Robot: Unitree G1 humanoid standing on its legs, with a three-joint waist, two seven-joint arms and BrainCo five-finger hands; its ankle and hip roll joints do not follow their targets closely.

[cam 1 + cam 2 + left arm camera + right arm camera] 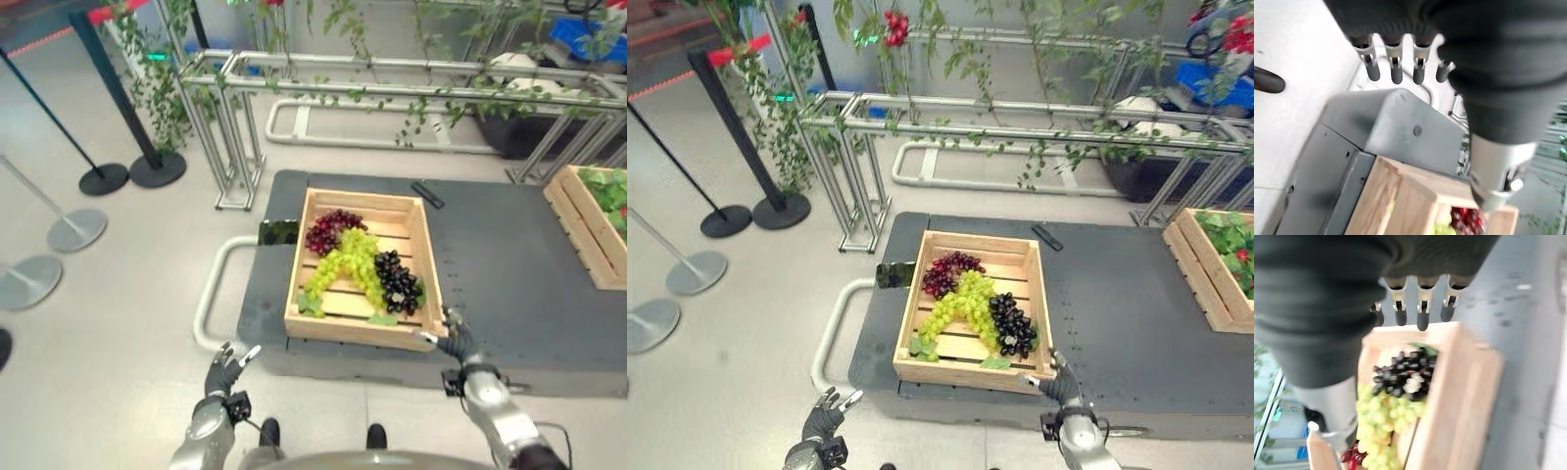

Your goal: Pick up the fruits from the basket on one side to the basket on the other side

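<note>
A wooden crate [310, 323] sits on a dark grey platform [509, 274] and holds three grape bunches: red [331, 231] at the far end, green [345, 266] in the middle, black [399, 280] near the right front. My right hand [458, 339] hovers open at the crate's near right corner, fingers [1422, 314] straight. My left hand [227, 367] hangs open over the floor, left of the platform's near corner, fingers [1396, 68] straight and holding nothing. A second wooden crate [588, 221] with green leaves stands at the platform's right edge.
A small black remote-like object [427, 195] lies on the platform behind the crate. A metal-tube frame [235, 127] draped with vines stands beyond. Black barrier posts [147, 162] and round silver bases [76, 229] stand on the floor at left. A white tube loop [211, 294] hugs the platform's left side.
</note>
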